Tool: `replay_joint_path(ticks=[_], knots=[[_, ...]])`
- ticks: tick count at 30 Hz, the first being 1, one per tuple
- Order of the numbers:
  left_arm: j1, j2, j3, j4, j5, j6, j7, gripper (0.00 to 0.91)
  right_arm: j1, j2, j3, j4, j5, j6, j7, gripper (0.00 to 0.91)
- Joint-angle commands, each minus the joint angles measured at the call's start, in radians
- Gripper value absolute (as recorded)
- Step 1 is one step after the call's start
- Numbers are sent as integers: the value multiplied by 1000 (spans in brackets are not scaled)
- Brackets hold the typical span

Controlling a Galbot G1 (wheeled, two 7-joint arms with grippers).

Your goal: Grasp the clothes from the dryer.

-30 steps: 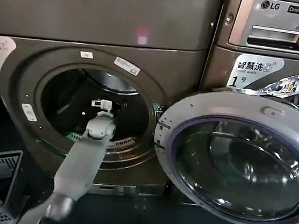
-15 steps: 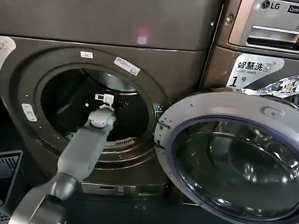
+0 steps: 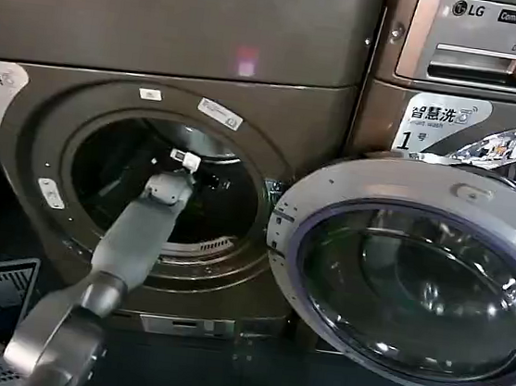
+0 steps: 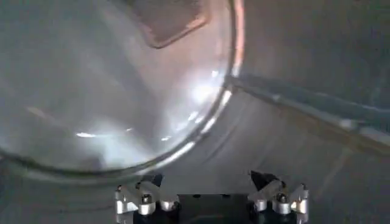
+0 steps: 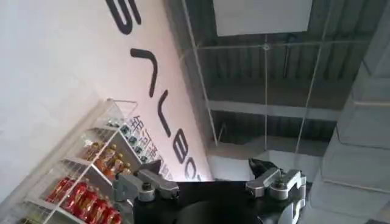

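Dryer [image 3: 171, 99]: door [image 3: 416, 276] swung open toward its right; clothes not visible in the drum.
Left gripper [image 4: 210, 182]: inside the porthole, fingers spread, empty.
Right gripper [image 5: 210, 176]: released, aimed at ceiling.
Risk: closing on bare drum wall.
Views: left wrist shows drum interior; head shows arm entry.

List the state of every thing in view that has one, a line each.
Bronze-brown front-loading dryer: porthole open, left arm reaching into the drum.
Silver-rimmed glass door: swung fully open to the right.
Left gripper: open, empty, inside the drum.
Right gripper: open, empty, pointing at the ceiling.
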Motion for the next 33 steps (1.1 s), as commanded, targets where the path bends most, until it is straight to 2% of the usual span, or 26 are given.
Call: replay_joint_path(ticks=[1, 4, 9, 18, 25, 33], knots=[[-70, 16, 121, 150, 283, -174, 330, 907, 0, 1, -2, 3, -2, 1, -1, 907], [-97, 24, 162, 177, 354, -232, 382, 907, 0, 1, -3, 3, -3, 1, -1, 907], [-144, 23, 208, 205, 400, -269, 448, 907, 4, 3, -8, 8, -4, 1, -2, 907], [-189, 16, 266, 269, 495, -394, 538, 907, 8, 4, -16, 8, -6, 3, -3, 907], [-207, 14, 295, 303, 608, -419, 568, 907, 18, 7, -32, 12, -11, 2, -3, 907], [-211, 27, 343, 316, 633, -429, 598, 907, 22, 5, -41, 20, -16, 1, -3, 907]])
